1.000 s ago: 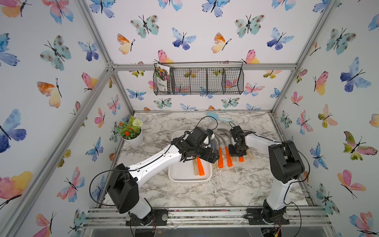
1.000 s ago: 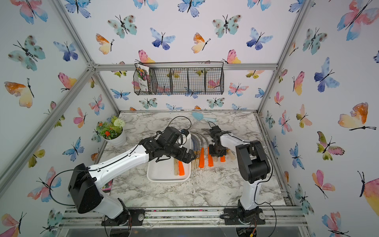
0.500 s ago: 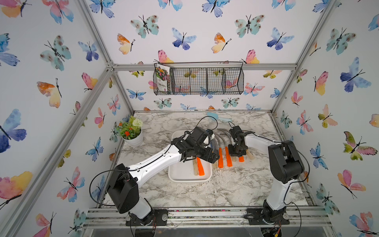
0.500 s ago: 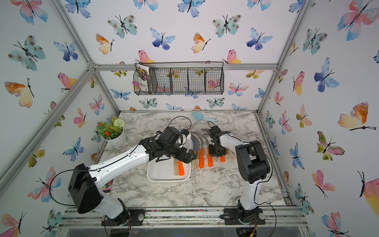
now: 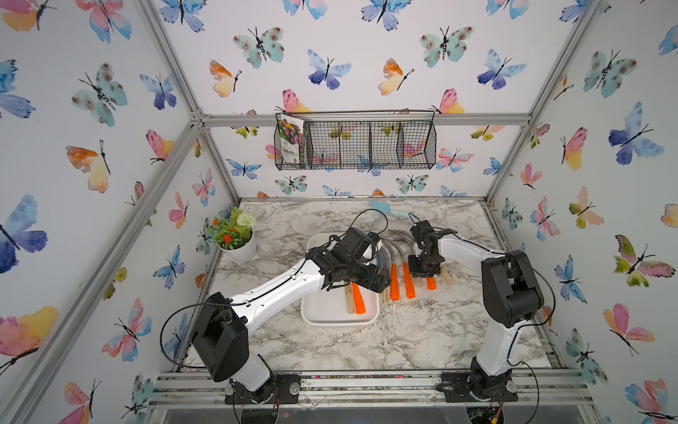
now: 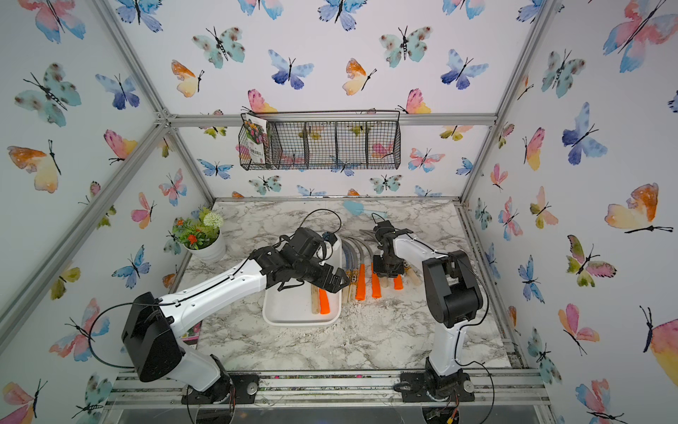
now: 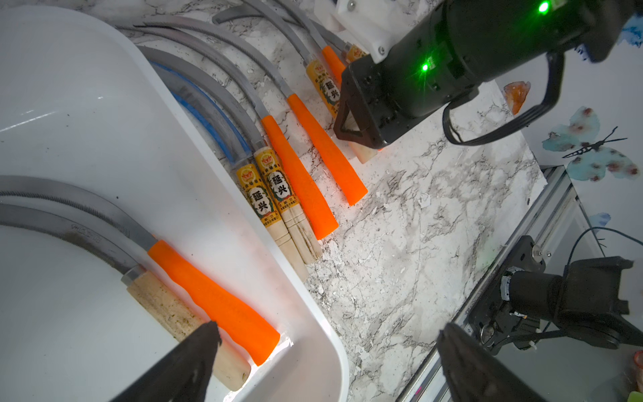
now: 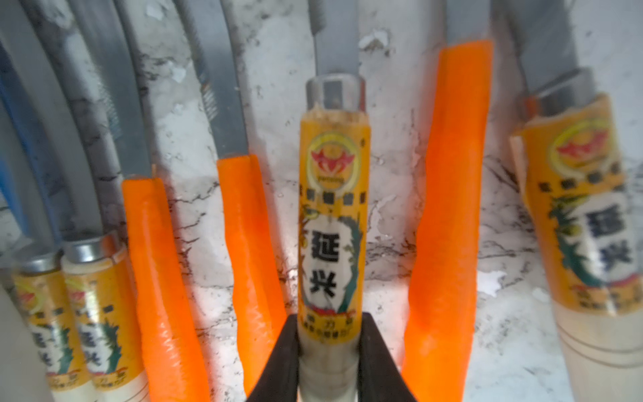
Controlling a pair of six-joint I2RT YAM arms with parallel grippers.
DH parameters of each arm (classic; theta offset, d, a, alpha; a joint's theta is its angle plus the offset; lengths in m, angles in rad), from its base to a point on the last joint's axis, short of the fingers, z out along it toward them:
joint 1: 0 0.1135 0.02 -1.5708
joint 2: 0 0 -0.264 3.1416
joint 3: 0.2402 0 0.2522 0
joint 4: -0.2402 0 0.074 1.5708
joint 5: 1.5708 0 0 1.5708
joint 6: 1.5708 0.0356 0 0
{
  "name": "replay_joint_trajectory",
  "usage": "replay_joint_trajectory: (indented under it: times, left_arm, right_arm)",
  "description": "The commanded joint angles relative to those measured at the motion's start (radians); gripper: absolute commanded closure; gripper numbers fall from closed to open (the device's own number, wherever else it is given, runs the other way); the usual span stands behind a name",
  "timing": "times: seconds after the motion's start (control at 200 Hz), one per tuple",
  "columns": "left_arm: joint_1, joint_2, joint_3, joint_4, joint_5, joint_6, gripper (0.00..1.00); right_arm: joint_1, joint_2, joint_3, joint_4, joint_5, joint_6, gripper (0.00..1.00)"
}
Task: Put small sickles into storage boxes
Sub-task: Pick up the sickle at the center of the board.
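The white storage box lies mid-table with two small sickles in it, one orange-handled and one wooden-handled. My left gripper hangs open over the box's near right corner, holding nothing. Several more sickles lie in a row on the marble right of the box, with orange handles and labelled wooden ones. My right gripper is shut on the labelled wooden handle of one sickle in that row.
A potted plant stands at the left. A black wire basket with a seed packet hangs on the back wall. A pale blue trowel lies at the back. The right arm's base sits by the metal front rail.
My right gripper's fingers have closed onto the wooden handle. Both arms stay nearly where they were; the left gripper remains open.
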Motion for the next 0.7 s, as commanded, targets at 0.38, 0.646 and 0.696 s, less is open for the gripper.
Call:
replay_joint_trajectory:
  times: [0.38,0.646,0.696]
  left_arm:
    - [0.005,-0.083,-0.036,0.003,-0.008,-0.036,0.02]
    - [0.004,-0.159,-0.112,0.021,-0.01,-0.082,0.02]
    - [0.004,-0.174,-0.125,0.022,-0.014,-0.087,0.02]
  right_arm:
    - [-0.002,-0.064,0.072,-0.096,-0.037,0.0,0.99]
    - [0.014,-0.109,0.076,-0.109,-0.062,0.023,0.99]
    - [0.023,-0.114,0.083,-0.117,-0.062,0.027,0.99]
